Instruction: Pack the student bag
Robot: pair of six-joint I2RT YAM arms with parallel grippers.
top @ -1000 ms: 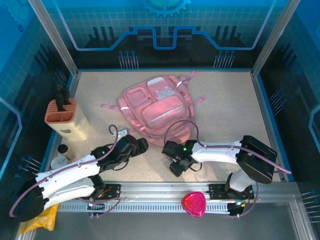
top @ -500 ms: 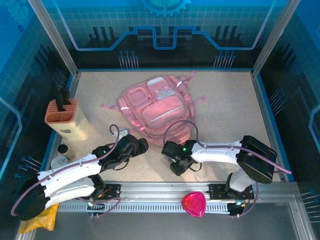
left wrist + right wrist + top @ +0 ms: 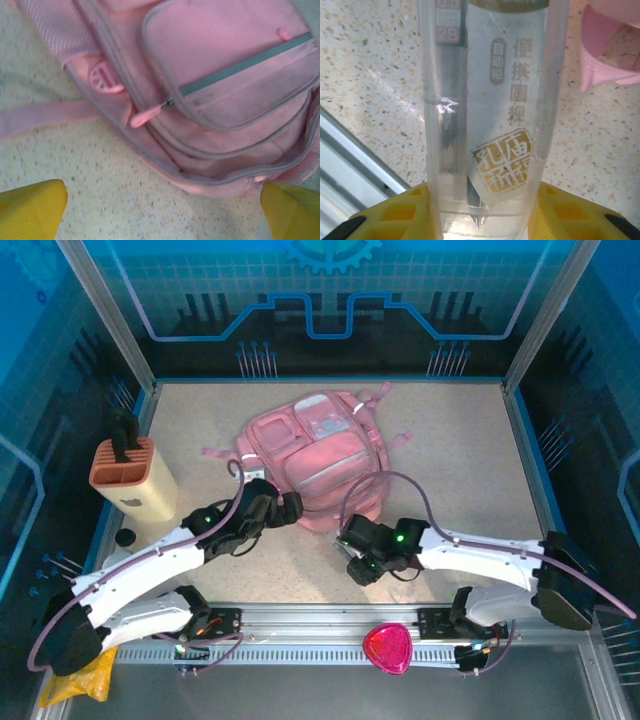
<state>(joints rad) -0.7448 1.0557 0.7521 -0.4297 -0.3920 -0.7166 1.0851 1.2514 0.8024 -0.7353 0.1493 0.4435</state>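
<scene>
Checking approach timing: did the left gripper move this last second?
Yes. The left gripper went away from the front rail toward the student bag; jaws open at its near edge.

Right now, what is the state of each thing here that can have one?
student bag, lying flat, front pockets up.
left gripper, open, over the bag's near edge.
right gripper, shut on the clear compass case.
clear compass case, held at one end.
orange-topped holder, upright, black handle inside.

A beige holder (image 3: pixel 128 485) with an orange top stands at the left edge of the speckled surface (image 3: pixel 450 440), something black (image 3: pixel 123 432) sticking up from it. A magenta rounded-triangle thing (image 3: pixel 387 648) lies on the near rail. A clear plastic case (image 3: pixel 485 100) carries 2B leads.
</scene>
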